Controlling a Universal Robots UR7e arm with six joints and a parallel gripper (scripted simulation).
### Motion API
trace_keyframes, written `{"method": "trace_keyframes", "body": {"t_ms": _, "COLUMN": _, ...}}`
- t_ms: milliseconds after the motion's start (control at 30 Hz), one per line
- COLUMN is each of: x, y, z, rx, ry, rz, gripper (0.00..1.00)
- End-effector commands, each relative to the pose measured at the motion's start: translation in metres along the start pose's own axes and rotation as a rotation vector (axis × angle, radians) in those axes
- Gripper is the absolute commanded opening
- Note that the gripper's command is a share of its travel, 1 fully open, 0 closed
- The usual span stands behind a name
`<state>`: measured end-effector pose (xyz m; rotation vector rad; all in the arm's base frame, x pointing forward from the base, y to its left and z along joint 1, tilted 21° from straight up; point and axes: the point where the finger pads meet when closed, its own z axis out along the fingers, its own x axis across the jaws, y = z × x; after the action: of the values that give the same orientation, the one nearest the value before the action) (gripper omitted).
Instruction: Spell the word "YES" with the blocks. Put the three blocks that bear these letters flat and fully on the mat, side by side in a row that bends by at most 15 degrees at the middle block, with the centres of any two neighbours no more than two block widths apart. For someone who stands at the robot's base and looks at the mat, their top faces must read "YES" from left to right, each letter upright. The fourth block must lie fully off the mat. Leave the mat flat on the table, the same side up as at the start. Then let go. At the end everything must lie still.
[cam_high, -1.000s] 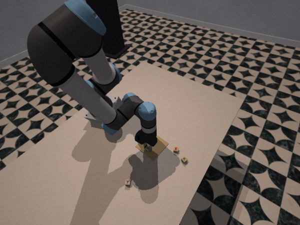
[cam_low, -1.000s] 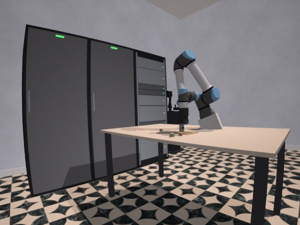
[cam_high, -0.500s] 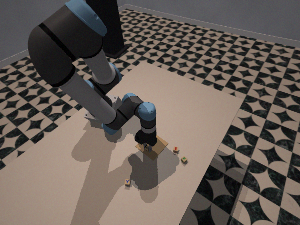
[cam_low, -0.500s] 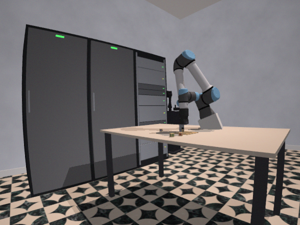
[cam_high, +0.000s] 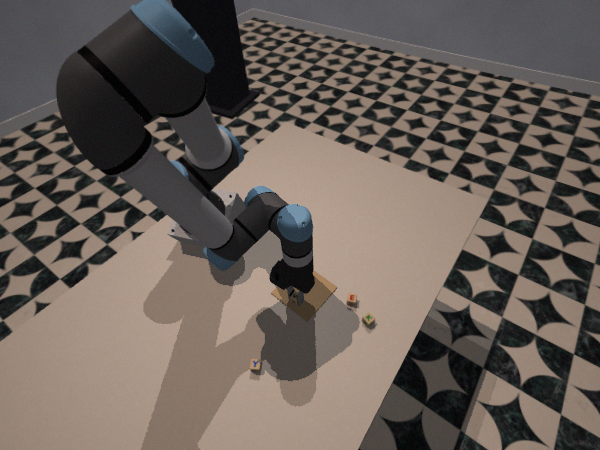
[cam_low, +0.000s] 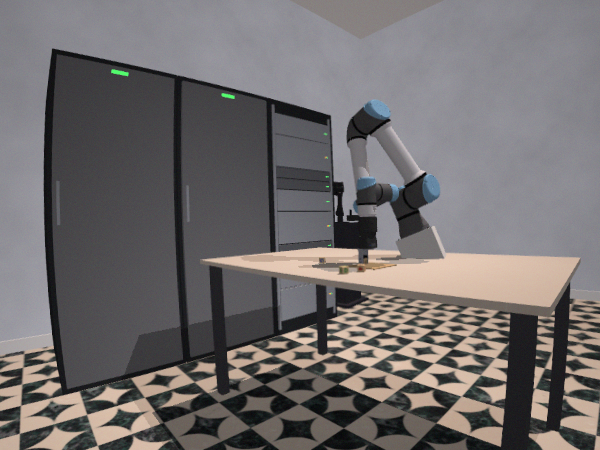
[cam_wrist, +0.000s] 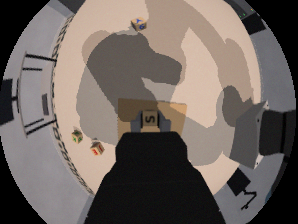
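- I see the end effector (cam_low: 363, 261) pointing down, low over the surface (cam_low: 475, 280).
- I have dark cabinets (cam_low: 115, 210) (cam_low: 225, 215) behind the surface, green lights glowing near their tops.

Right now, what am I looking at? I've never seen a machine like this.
It's one jointed robot arm with a two-fingered claw. One picture looks down from above, one across the room from the side, one from the arm's wrist. On the table lie a tan mat and, off it, a blue Y block, a red E block and a green-lettered block. The S block sits between the fingers; whether it's gripped, I can't tell.
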<state>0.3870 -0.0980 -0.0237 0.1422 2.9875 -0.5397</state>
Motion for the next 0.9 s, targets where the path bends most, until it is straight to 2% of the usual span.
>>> {"method": "trace_keyframes", "body": {"t_ms": 0, "x": 0.0016, "y": 0.0004, "z": 0.001, "rx": -0.001, "ry": 0.003, "rz": 0.0, "gripper": 0.49}}
{"method": "trace_keyframes", "body": {"t_ms": 500, "x": 0.0016, "y": 0.0004, "z": 0.001, "rx": -0.001, "ry": 0.003, "rz": 0.0, "gripper": 0.49}}
{"method": "trace_keyframes", "body": {"t_ms": 533, "x": 0.0016, "y": 0.0004, "z": 0.001, "rx": -0.001, "ry": 0.003, "rz": 0.0, "gripper": 0.55}}
{"method": "trace_keyframes", "body": {"t_ms": 600, "x": 0.0016, "y": 0.0004, "z": 0.001, "rx": -0.001, "ry": 0.003, "rz": 0.0, "gripper": 0.55}}
{"method": "trace_keyframes", "body": {"t_ms": 633, "x": 0.0016, "y": 0.0004, "z": 0.001, "rx": -0.001, "ry": 0.003, "rz": 0.0, "gripper": 0.61}}
{"method": "trace_keyframes", "body": {"t_ms": 700, "x": 0.0016, "y": 0.0004, "z": 0.001, "rx": -0.001, "ry": 0.003, "rz": 0.0, "gripper": 0.61}}
{"method": "trace_keyframes", "body": {"t_ms": 733, "x": 0.0016, "y": 0.0004, "z": 0.001, "rx": -0.001, "ry": 0.003, "rz": 0.0, "gripper": 0.67}}
{"method": "trace_keyframes", "body": {"t_ms": 800, "x": 0.0016, "y": 0.0004, "z": 0.001, "rx": -0.001, "ry": 0.003, "rz": 0.0, "gripper": 0.67}}
{"method": "trace_keyframes", "body": {"t_ms": 833, "x": 0.0016, "y": 0.0004, "z": 0.001, "rx": -0.001, "ry": 0.003, "rz": 0.0, "gripper": 0.73}}
{"method": "trace_keyframes", "body": {"t_ms": 867, "x": 0.0016, "y": 0.0004, "z": 0.001, "rx": -0.001, "ry": 0.003, "rz": 0.0, "gripper": 0.73}}
